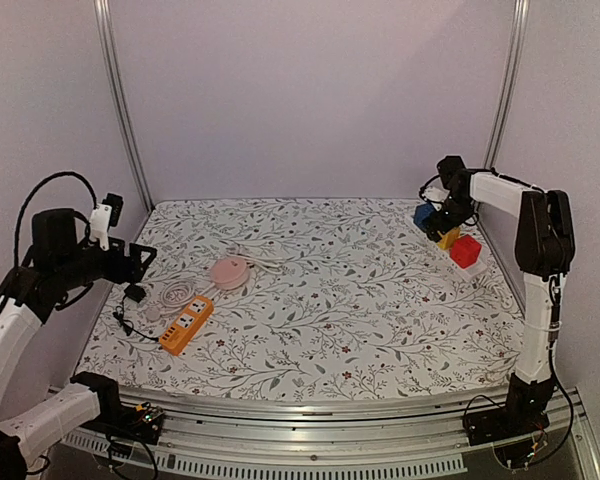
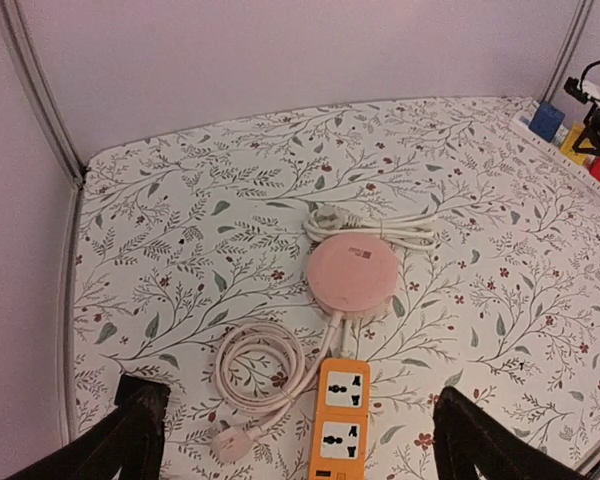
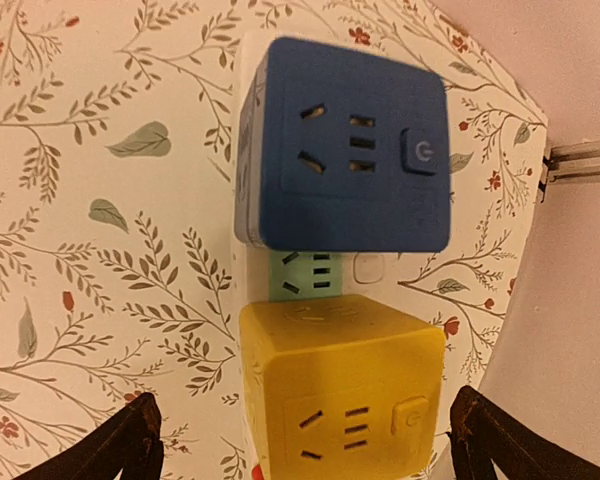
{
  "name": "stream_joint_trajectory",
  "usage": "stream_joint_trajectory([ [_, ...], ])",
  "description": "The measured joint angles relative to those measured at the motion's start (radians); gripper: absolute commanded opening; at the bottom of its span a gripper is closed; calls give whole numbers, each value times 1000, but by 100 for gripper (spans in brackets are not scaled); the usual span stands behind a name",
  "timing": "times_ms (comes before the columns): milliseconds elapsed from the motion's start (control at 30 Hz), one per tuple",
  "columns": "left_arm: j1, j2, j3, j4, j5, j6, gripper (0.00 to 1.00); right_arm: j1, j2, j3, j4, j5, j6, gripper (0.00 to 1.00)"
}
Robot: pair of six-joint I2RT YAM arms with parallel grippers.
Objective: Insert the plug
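A white plug (image 2: 230, 440) lies on the floral cloth at the end of a coiled white cable (image 2: 260, 365), just left of an orange two-socket power strip (image 2: 340, 420). Behind them sits a round pink socket hub (image 2: 352, 272). My left gripper (image 2: 305, 445) hangs open above the strip and plug, holding nothing. In the top view the plug (image 1: 152, 312) and strip (image 1: 186, 324) lie below the left gripper (image 1: 140, 256). My right gripper (image 3: 315, 445) is open over a yellow cube socket (image 3: 342, 390), at the far right (image 1: 442, 216).
A blue cube (image 3: 350, 155), the yellow cube and a red cube (image 1: 466, 250) sit on a white strip with a green socket face (image 3: 305, 275) along the right wall. A second white plug and cable (image 2: 380, 228) lie behind the hub. A black cable (image 1: 130, 325) lies at the left edge.
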Motion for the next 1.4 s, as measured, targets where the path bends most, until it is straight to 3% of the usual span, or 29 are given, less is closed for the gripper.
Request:
stream_joint_trajectory([
  [67,0,118,146,-86,-33,31,92,2,-59,0,-2,-24,19,99],
  [133,0,264,321,-196,-68,64,99,4,-130,0,-1,-58,55,99],
  [267,-14,544,583,-418,-98,140,99,16,-309,-34,49,-169,163,99],
  [367,-63,691,583,-534,-119,214,100,53,-423,-91,85,-223,241,99],
  [533,-250,921,523,-703,-173,274,99,183,-478,-170,105,-243,315,99],
  [733,-285,1044,483,-686,-196,259,99,325,-483,-281,94,-180,322,99],
  [867,-285,1105,460,-630,-225,255,96,349,-513,-328,87,-151,337,99],
  [967,-285,1166,444,-590,-227,252,86,349,-549,-351,86,-127,351,99],
  [1100,-285,1204,432,-558,-228,240,49,349,-583,-364,87,-107,365,99],
  [1167,-288,1204,431,-549,-225,239,38,349,-592,-368,87,-101,371,99],
  [1300,-327,1184,419,-540,-189,263,25,349,-595,-377,89,-97,378,99],
  [1400,-446,1176,417,-520,-174,291,18,351,-595,-390,89,-97,380,99],
])
